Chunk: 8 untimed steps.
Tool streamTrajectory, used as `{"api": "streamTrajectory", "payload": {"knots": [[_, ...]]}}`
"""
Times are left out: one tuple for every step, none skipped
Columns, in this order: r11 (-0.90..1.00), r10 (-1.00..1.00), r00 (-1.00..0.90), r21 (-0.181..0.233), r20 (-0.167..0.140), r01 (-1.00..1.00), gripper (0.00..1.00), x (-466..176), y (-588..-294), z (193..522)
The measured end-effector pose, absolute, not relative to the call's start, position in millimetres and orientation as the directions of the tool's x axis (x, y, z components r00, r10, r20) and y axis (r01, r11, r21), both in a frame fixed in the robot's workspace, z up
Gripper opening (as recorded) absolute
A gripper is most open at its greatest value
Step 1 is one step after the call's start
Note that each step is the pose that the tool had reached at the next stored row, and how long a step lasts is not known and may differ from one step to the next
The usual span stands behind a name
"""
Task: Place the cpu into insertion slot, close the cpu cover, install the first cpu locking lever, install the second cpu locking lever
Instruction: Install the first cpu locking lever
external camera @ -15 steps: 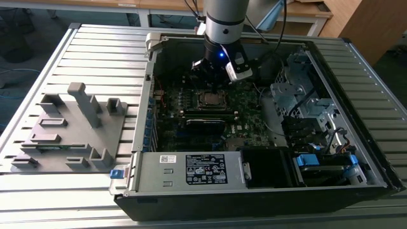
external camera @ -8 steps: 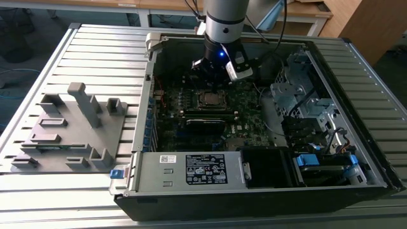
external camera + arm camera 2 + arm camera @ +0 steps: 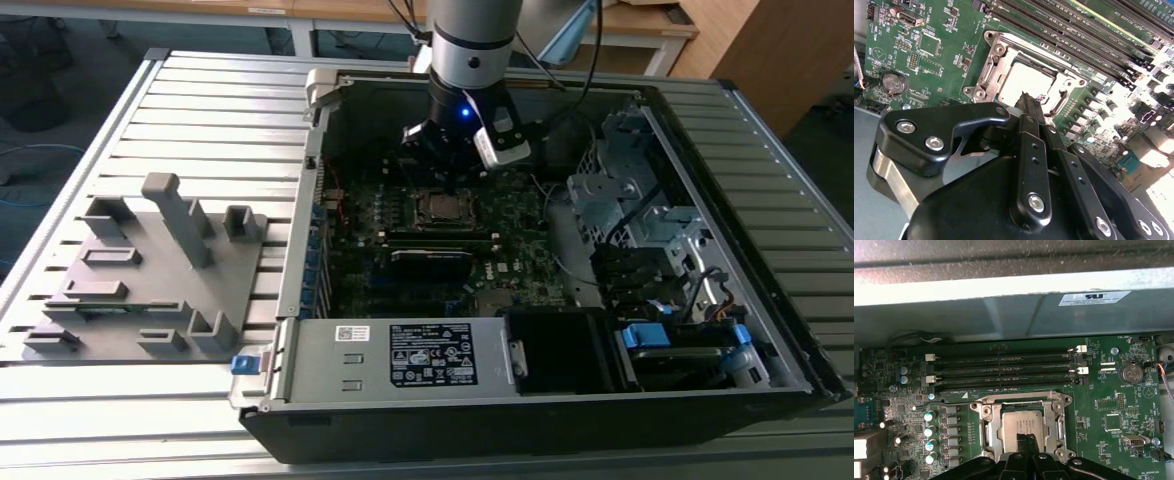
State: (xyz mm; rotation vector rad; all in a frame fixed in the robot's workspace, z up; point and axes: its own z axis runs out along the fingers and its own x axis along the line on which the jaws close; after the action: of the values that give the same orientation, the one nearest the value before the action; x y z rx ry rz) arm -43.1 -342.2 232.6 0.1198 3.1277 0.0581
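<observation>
The cpu [image 3: 1024, 422] [image 3: 1024, 80] lies flat in the insertion slot [image 3: 441, 207], its silvery top showing through a window. The cpu cover [image 3: 991, 432] [image 3: 996, 60] lies down around it as a silvery frame. A thin metal lever rod [image 3: 944, 403] runs out from one corner of the socket. My gripper [image 3: 1025, 100] [image 3: 1026, 440] hovers just above the cpu's edge with its black fingers pressed together and nothing between them. In the exterior view the gripper [image 3: 447, 165] hangs over the motherboard at the far side of the socket.
Long black memory slots [image 3: 1004, 365] run beside the socket, with the case wall [image 3: 1004, 315] behind them. A power supply box [image 3: 400, 355] and a drive cage [image 3: 641, 220] crowd the case. A grey fixture plate [image 3: 147, 270] stands on the table at the exterior view's left.
</observation>
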Motion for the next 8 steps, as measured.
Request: {"api": "streamTrajectory", "payload": {"knots": [[0.996,0.077,-0.997,0.037,-0.010,0.076,0.11,-43.1,-342.2,232.6],[0.996,0.077,-0.997,0.037,-0.010,0.076,0.11,-43.2,-342.2,232.8],[0.996,0.077,-0.997,0.037,-0.009,0.076,0.11,-43.2,-342.3,233.0],[0.996,0.077,-0.997,0.037,-0.009,0.076,0.11,-43.2,-342.3,233.3],[0.996,0.077,-0.997,0.037,-0.009,0.076,0.11,-43.2,-342.3,233.7],[0.996,0.077,-0.997,0.037,-0.010,0.076,0.11,-43.2,-342.3,234.0],[0.996,0.077,-0.997,0.037,-0.010,0.076,0.11,-43.2,-342.2,234.5],[0.996,0.077,-0.997,0.037,-0.009,0.076,0.11,-43.2,-342.3,235.0]]}}
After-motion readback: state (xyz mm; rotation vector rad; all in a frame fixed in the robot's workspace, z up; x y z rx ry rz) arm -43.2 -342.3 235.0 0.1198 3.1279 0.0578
